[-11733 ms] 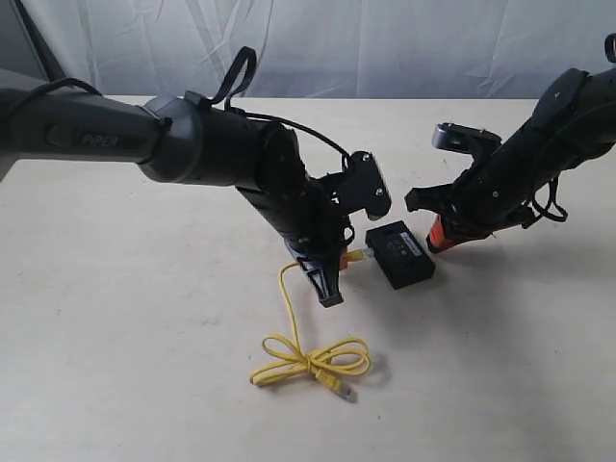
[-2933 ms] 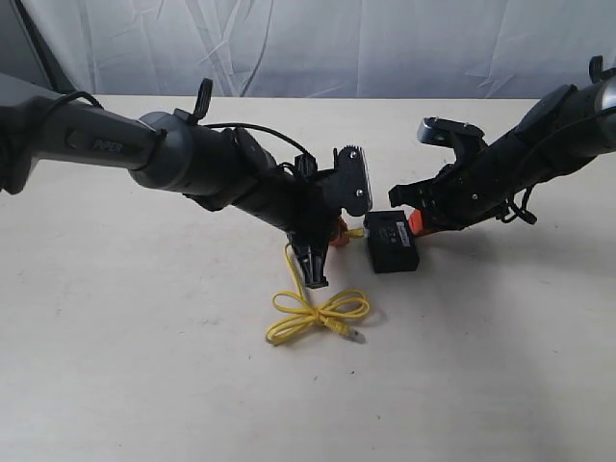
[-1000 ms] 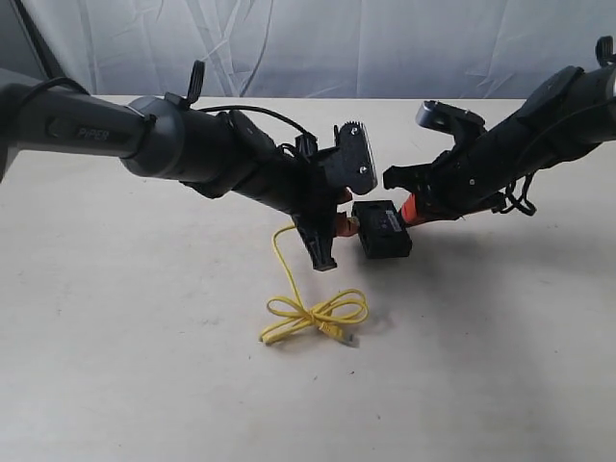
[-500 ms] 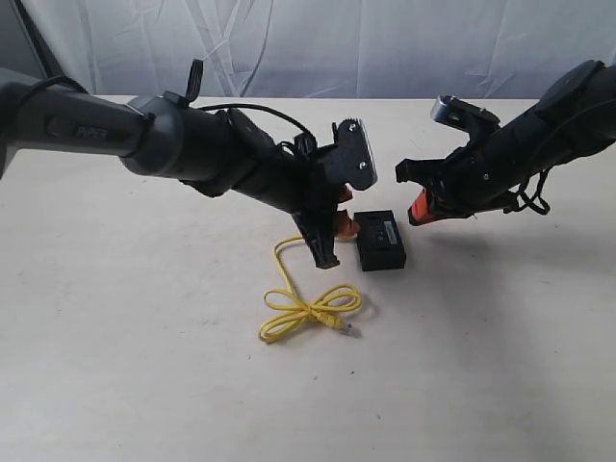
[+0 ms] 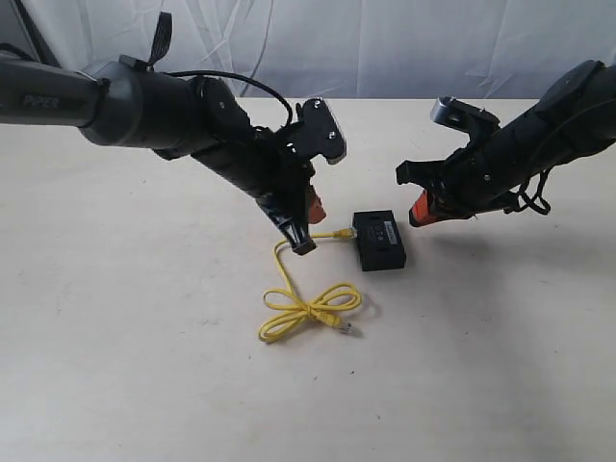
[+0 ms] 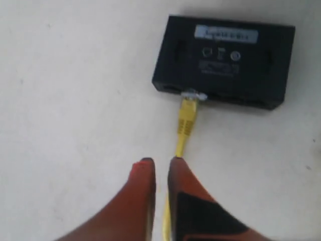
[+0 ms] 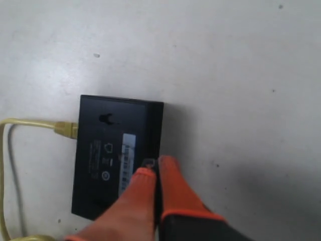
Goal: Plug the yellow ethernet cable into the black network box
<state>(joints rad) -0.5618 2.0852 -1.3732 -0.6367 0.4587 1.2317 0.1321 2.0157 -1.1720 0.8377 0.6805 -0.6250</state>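
Note:
The black network box (image 5: pixel 380 241) lies flat on the table, its white label strip facing up. One end of the yellow ethernet cable (image 5: pixel 308 310) sits in a port on the box's side, seen closely at the plug (image 6: pixel 189 103); the rest trails off into knotted loops with the other plug free. My left gripper (image 5: pixel 302 237) hovers a little back from the box. In its wrist view the left gripper (image 6: pixel 159 161) is nearly shut with only a thin gap, the cable running beneath it. My right gripper (image 5: pixel 417 212) is raised off to the box's right, and the right gripper (image 7: pixel 154 163) is shut on nothing.
The pale tabletop (image 5: pixel 144 366) spreads wide on all sides of the box. A white cloth backdrop (image 5: pixel 385 48) hangs behind the far edge. The left arm's bulky black body (image 5: pixel 154 106) reaches in from the left.
My left gripper has drawn back up and to the left from the box and its jaws are still nearly shut. The plug stays in the port. The right gripper edged away from the box.

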